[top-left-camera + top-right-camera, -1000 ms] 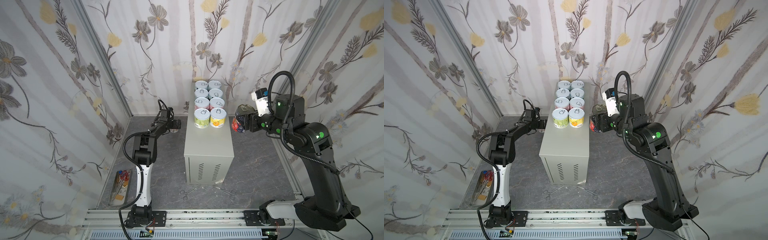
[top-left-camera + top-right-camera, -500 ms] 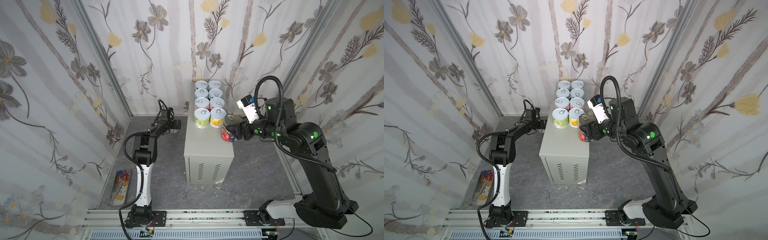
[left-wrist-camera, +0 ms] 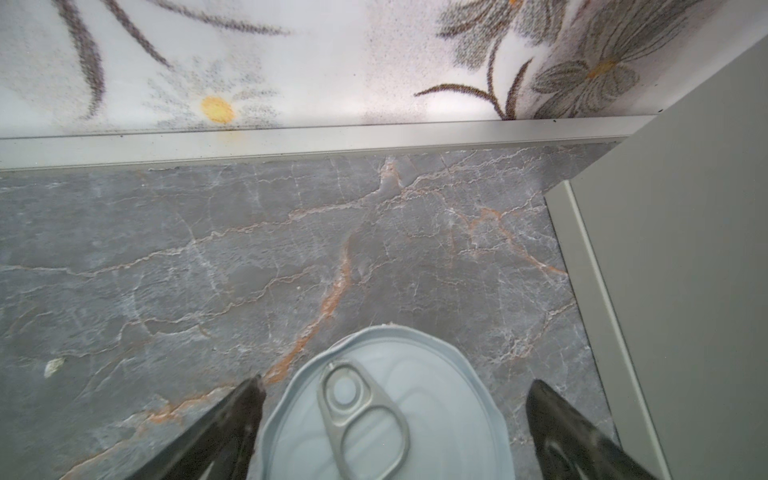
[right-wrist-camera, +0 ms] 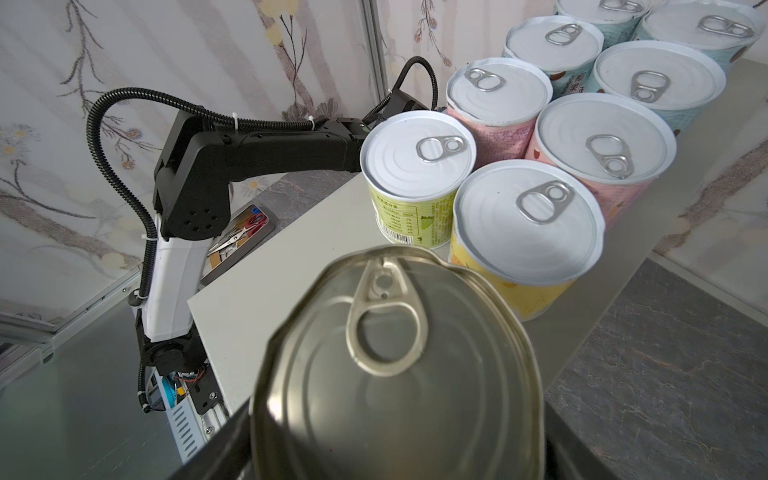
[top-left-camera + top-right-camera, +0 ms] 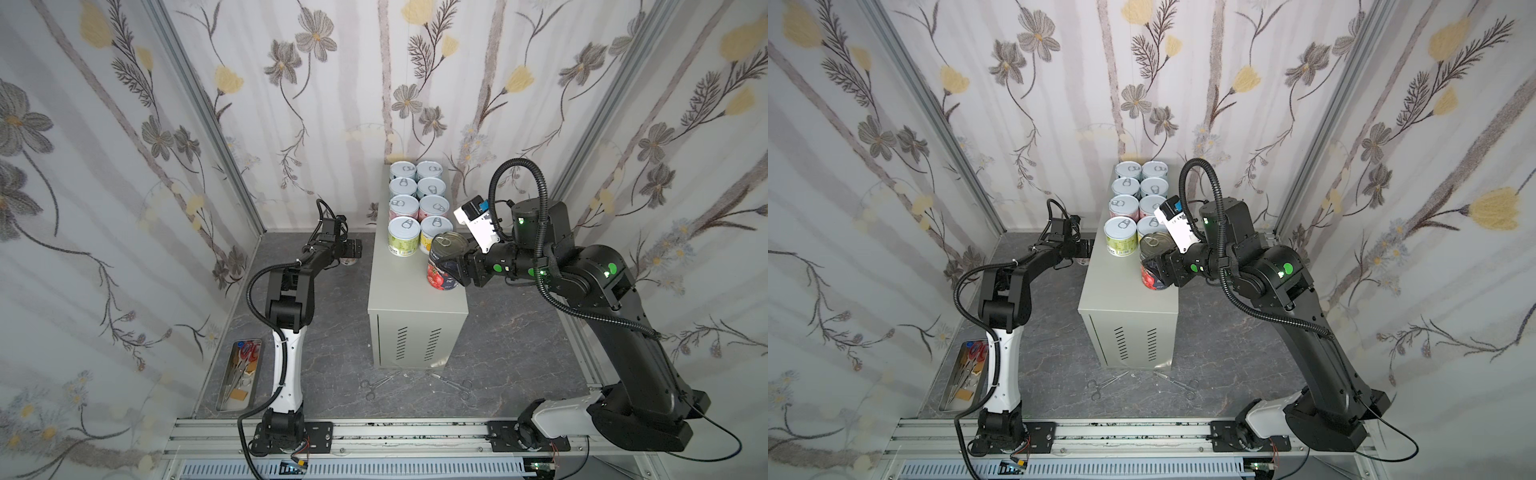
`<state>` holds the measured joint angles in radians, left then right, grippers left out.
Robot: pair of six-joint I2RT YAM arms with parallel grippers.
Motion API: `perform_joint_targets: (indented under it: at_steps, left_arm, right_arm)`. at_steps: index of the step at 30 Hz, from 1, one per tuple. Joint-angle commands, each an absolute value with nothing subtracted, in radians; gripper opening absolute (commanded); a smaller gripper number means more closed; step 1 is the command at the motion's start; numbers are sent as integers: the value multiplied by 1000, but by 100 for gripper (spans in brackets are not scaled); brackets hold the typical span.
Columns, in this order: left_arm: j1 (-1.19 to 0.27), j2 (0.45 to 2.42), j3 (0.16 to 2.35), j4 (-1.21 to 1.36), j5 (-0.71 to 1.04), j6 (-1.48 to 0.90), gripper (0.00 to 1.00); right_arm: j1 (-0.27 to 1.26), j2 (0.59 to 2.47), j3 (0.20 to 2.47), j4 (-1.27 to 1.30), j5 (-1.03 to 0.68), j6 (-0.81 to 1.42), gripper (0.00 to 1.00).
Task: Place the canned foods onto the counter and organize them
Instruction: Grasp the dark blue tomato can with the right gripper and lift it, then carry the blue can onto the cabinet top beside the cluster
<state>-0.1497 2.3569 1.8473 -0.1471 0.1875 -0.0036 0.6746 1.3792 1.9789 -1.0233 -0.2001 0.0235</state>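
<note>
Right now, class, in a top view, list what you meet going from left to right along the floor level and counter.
Tool tray → left arm's white base link → left gripper → counter → tomato can in the right gripper → right arm's base.

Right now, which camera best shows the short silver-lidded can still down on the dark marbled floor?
The left wrist view: the short silver-lidded can sits between the open left gripper fingers. In both top views only a sliver shows under that gripper. The right wrist view misses it.
</note>
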Motion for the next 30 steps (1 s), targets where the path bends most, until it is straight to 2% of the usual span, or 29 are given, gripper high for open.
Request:
perform_joint_targets:
  at_steps: [1,11,30]
  left_arm:
    - [-150,2361,1855,-147,198,6,100]
    - [-150,2362,1858,-150,201,9,100]
    - [-152,2369,1868,-166,220,16,100]
  right_arm:
    - [680,1368,1958,-905,-184,5,29]
    - [681,1368,1920,-905,-126,-15,29]
    - [680,1385,1913,-904,-116,-23,33]
